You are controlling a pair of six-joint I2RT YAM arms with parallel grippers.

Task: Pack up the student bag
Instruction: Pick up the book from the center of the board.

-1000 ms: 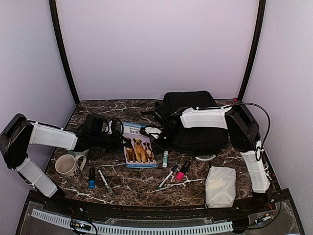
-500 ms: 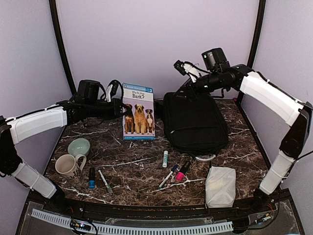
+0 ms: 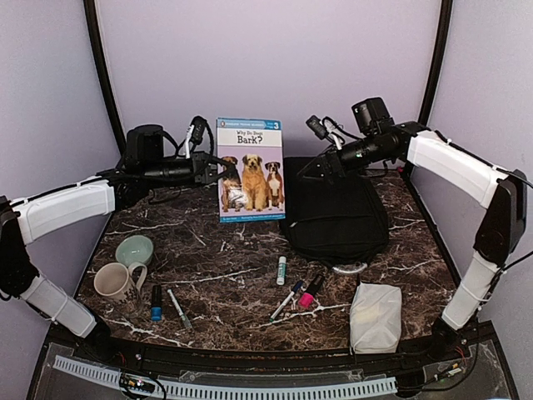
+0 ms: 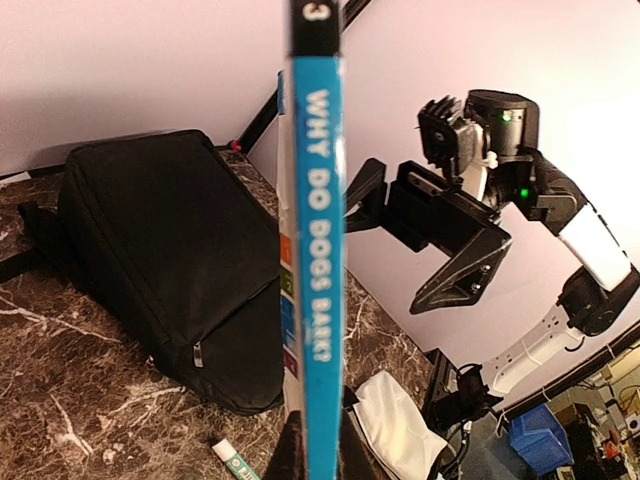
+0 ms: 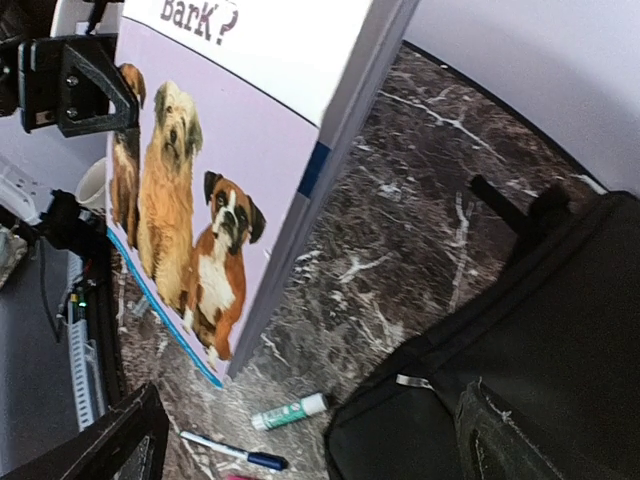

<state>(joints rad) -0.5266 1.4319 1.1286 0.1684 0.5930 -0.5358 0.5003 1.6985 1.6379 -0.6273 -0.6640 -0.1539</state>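
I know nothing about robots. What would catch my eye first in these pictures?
A dog picture book hangs upright in the air, pinched by the left gripper over the back of the table. Just right of it lies a big black backpack, with the right gripper open above its far left corner.

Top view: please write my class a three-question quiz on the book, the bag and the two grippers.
1. Which gripper holds the book? A left, B right, C neither.
2. True or false: the right gripper is shut on the bag.
3. Fill in: the pouch lies near the ___ arm's base.

Key: 1 A, the left gripper holds it upright off the table. 2 False, it is open above the bag. 3 Right.
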